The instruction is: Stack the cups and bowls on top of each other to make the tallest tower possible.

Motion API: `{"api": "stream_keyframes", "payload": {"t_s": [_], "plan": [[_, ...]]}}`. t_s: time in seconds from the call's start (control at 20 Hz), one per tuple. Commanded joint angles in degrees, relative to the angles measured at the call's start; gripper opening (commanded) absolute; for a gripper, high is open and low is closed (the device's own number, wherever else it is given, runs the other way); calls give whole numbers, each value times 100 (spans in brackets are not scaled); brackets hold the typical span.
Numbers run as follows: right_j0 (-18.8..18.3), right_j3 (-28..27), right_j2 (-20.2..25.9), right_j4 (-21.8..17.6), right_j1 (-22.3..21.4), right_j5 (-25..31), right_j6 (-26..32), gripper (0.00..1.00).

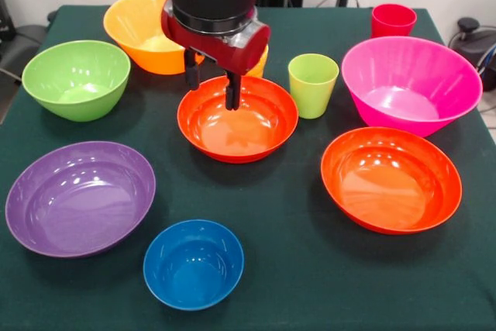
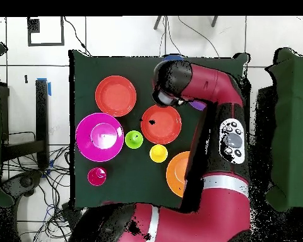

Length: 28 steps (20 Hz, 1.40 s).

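Worktop (image 1: 310, 269): nothing stacked yet, bowls and cups spread apart, no tower. Gripper (image 1: 211, 88) hovers over rim of mid-worktop red-orange bowl (image 1: 248, 129), jaws open, high above near side, holding nothing. Step judged: first pick. Next: descend, close on rim, lift.

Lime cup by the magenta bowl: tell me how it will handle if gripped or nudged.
The lime cup looks like thin glossy plastic, so it is probably light and somewhat slippery to pinch. It stands upright, taller than wide, narrowing to the base, so a sideways nudge may tip it. Once on its side it would likely roll in a curve.
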State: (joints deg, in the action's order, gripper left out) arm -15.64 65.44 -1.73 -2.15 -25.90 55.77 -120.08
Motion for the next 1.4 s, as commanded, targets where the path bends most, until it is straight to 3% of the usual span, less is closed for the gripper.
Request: {"api": "stream_keyframes", "payload": {"t_s": [0.05,0.55,1.4], "plan": [[-381,972,851,-587,-167,-360,1934,100],[-710,1270,1148,-985,-352,-367,1946,100],[-1098,1087,1588,-1495,-291,-243,1926,100]]}}
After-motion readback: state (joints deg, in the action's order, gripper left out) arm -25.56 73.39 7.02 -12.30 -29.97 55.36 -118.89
